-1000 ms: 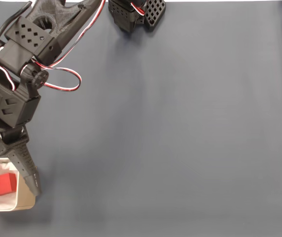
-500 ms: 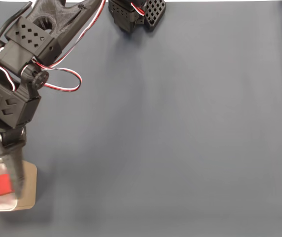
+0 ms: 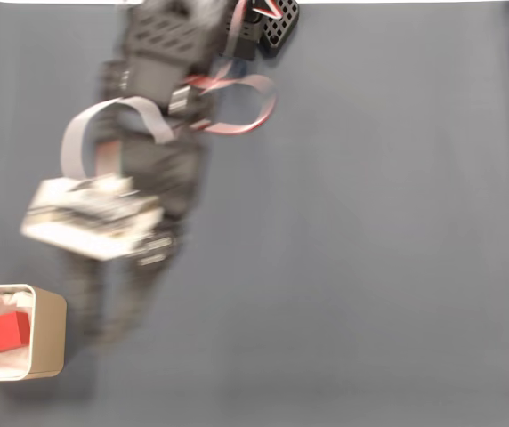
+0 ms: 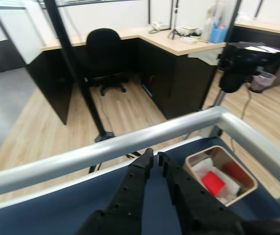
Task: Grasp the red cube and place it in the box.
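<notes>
The red cube lies inside the beige box at the blue table's lower-left corner in the fixed view. The gripper holds nothing — its 2 fingers nearly pressed together, beside the box.

Table: dark blue-grey mat, metal rail along its edge.
1 item sits directly on it: the box, beige with white lining, at the lower left corner in the fixed view.
</notes>
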You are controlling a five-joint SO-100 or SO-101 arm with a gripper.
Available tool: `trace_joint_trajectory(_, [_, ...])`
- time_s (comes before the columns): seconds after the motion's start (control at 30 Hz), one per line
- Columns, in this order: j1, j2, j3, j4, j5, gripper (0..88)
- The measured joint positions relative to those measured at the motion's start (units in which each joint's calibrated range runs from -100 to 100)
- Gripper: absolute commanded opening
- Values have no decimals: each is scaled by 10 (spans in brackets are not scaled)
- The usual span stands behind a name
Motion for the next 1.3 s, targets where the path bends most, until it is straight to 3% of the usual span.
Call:
trace_joint_trajectory(0.23, [-100, -236, 323, -40, 8, 0])
trace_joint_trajectory(0.67, [-138, -664, 867, -28, 15, 0])
trace_joint_trajectory(0.77, [-141, -762, 950, 40, 13, 0])
trace_joint_trajectory(1.07, [-187, -921, 967, 372, -15, 0])
trace_joint_trajectory(1.3, [-180, -938, 967, 465, -17, 0])
